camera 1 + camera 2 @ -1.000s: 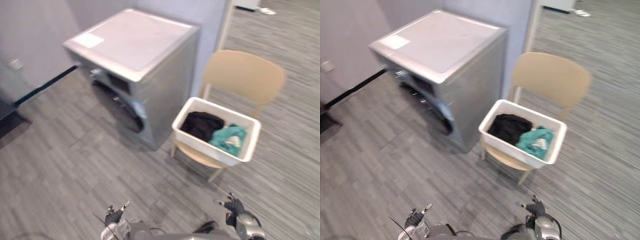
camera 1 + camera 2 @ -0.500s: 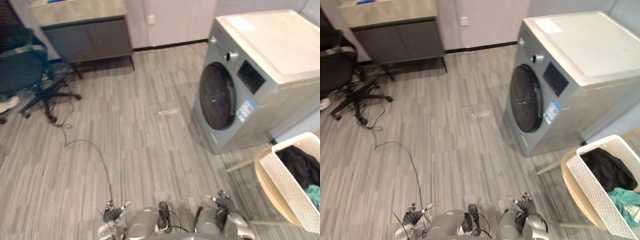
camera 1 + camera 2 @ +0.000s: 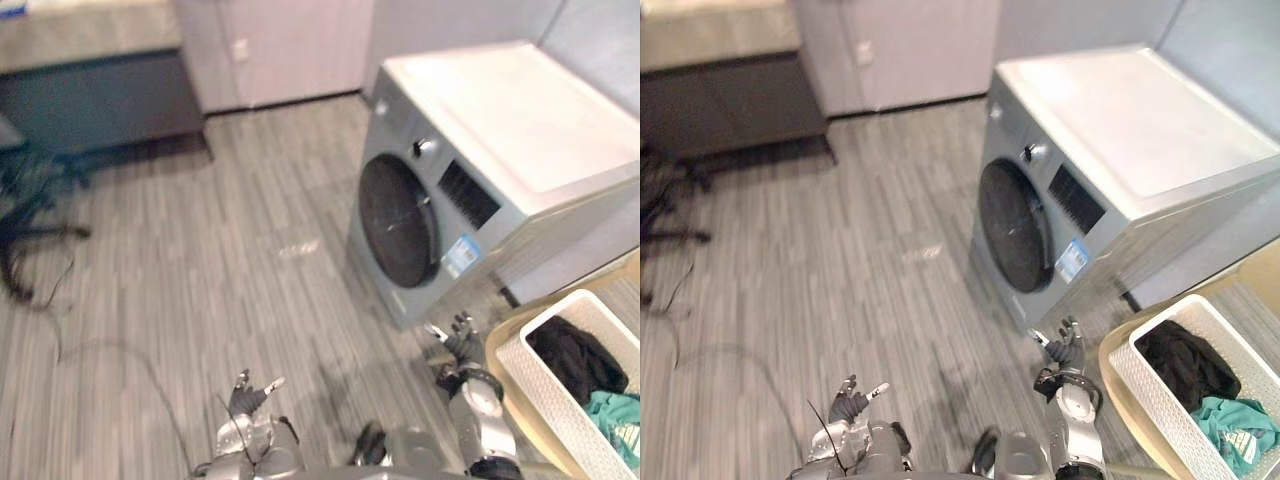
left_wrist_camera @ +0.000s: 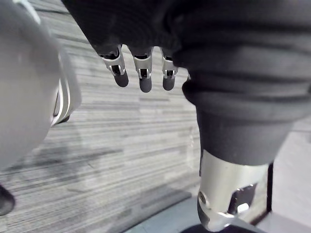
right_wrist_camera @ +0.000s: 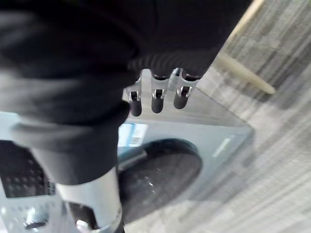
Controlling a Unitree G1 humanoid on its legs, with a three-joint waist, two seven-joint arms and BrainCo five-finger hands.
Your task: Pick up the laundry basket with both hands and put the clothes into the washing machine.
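Grey floor (image 3: 200, 270); washing machine (image 3: 500, 140) shut; laundry basket (image 3: 1150, 405) beside; left robot hand (image 3: 245, 398), right robot hand (image 3: 458, 346) relaxed, empty.

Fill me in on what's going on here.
The robot is in front of the washing machine, whose round door looks shut. Neither the left hand nor the right hand holds anything; both are open and low. The laundry basket, with a black garment and a teal garment inside, sits on a chair to the robot's right, not yet picked up.
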